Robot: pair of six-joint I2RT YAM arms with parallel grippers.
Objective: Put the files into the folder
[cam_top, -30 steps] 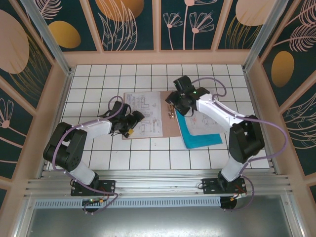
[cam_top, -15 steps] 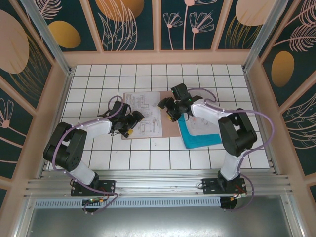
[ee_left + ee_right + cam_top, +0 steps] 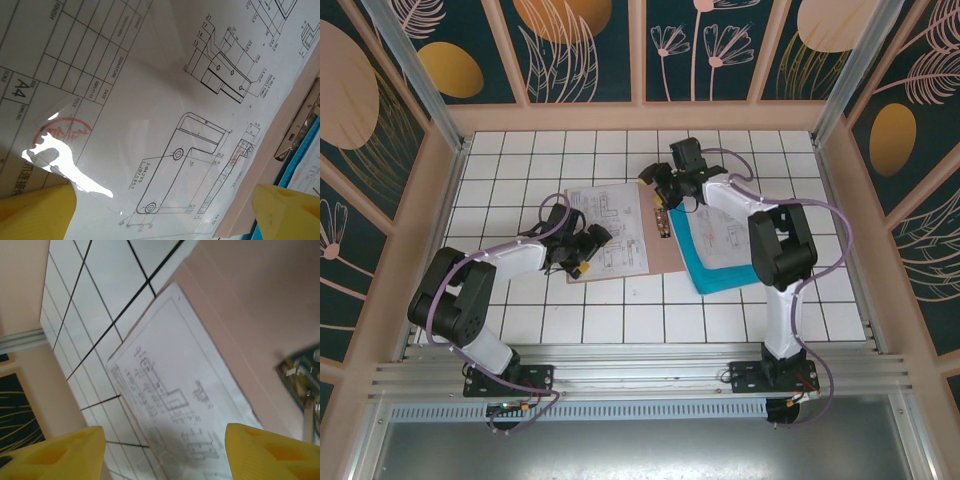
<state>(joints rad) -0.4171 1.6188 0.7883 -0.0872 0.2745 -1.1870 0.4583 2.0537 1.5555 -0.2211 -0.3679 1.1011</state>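
Note:
The pinkish-brown folder (image 3: 667, 252) lies flat mid-table with a white printed file (image 3: 610, 225) on it. My left gripper (image 3: 582, 244) rests low over that sheet's near left part, open. In the left wrist view the drawing sheet (image 3: 165, 110) fills the space between the yellow fingertips (image 3: 35, 212), with the gripper (image 3: 160, 220) holding nothing. My right gripper (image 3: 657, 186) hovers open above the folder's far edge. From the right wrist the gripper (image 3: 162, 455) looks down on the file (image 3: 185, 405) and folder (image 3: 250, 315). A teal-blue sheet (image 3: 720, 275) with another white file (image 3: 722, 232) lies to the right.
A metal clip (image 3: 663, 222) sits on the folder's right part, also the clip (image 3: 300, 130) beside the teal edge. White tiled table (image 3: 620, 320) stretches around the papers. Wooden walls (image 3: 640, 118) close the far side and both flanks.
My right gripper has swung left and farther back, from beside the teal sheet to over the folder's far edge, its arm folding in. The left arm has stayed put.

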